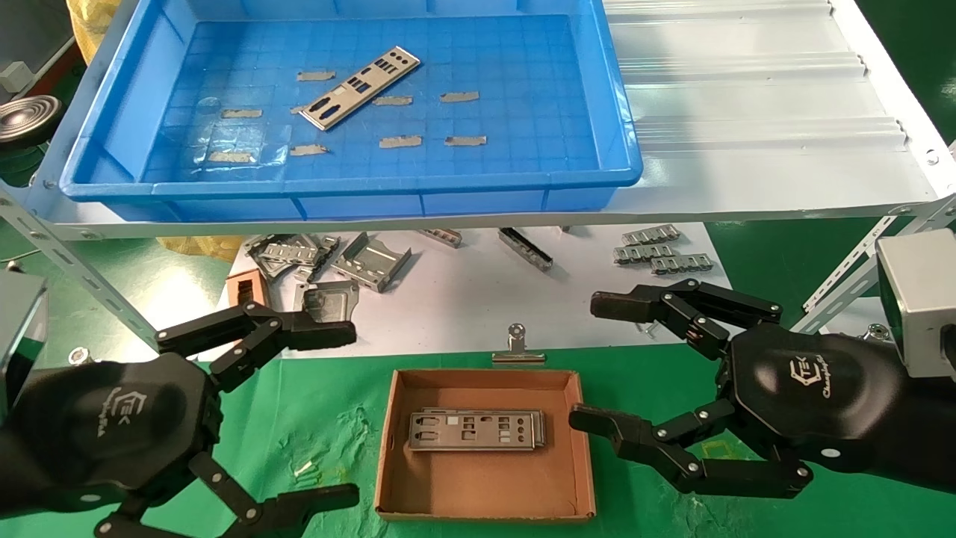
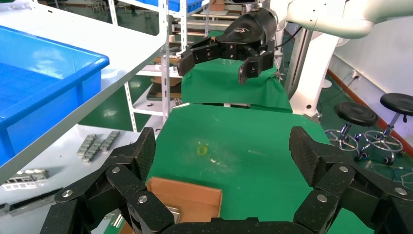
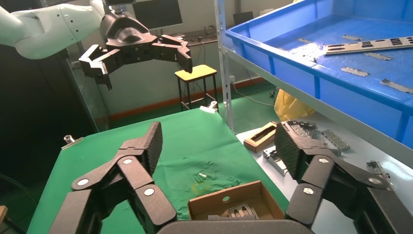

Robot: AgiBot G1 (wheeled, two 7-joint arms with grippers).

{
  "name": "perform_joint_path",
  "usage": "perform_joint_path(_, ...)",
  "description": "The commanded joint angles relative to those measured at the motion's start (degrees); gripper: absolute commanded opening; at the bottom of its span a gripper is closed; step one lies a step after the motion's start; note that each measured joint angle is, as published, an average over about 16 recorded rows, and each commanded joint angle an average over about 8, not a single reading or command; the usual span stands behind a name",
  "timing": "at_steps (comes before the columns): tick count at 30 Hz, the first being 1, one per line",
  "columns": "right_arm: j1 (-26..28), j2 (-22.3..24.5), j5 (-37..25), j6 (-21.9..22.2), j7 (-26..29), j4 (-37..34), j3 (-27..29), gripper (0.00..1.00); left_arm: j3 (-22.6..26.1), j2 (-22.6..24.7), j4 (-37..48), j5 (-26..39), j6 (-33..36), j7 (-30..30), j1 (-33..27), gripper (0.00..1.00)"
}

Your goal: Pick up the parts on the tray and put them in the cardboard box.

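Both grippers, left [image 1: 351,415] and right [image 1: 586,362], hung open and empty beside the box [image 1: 388,448]; 1 flat plate [image 1: 360,87] might slip from the fingers on the tray [image 1: 620,142].

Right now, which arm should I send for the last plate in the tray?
Left, probably. The plate lies left of centre in the tray, nearer the left gripper's side. Both grippers are open and empty; the right gripper hangs beside the cardboard box.

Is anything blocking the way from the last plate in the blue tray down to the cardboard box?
Only the tray's raised front rim lies between the plate and the cardboard box; the box is open-topped.
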Motion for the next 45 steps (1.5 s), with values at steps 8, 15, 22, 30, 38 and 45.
perform_joint_path(8, 0.00, 0.00, 0.00, 0.00, 0.00, 0.00, 0.00, 0.00, 0.00, 0.00, 0.00, 0.00, 0.00, 0.00, 0.00, 1.00)
perform_joint_path(15, 0.00, 0.00, 0.00, 0.00, 0.00, 0.00, 0.00, 0.00, 0.00, 0.00, 0.00, 0.00, 0.00, 0.00, 0.00, 1.00)
perform_joint_path(22, 0.00, 0.00, 0.00, 0.00, 0.00, 0.00, 0.00, 0.00, -0.01, -0.01, -0.02, 0.00, 0.00, -0.01, 0.01, 1.00)
perform_joint_path(30, 0.00, 0.00, 0.00, 0.00, 0.00, 0.00, 0.00, 0.00, 0.31, 0.50, 0.36, 1.96, -1.40, -1.07, -3.72, 1.00)
perform_joint_path(38, 0.00, 0.00, 0.00, 0.00, 0.00, 0.00, 0.00, 0.00, 5.44, 9.81, 13.57, 14.65, -6.22, -2.90, -23.85, 1.00)
perform_joint_path(45, 0.00, 0.00, 0.00, 0.00, 0.00, 0.00, 0.00, 0.00, 11.45, 22.45, 37.64, 28.49, -14.80, 2.47, -40.54, 1.00)
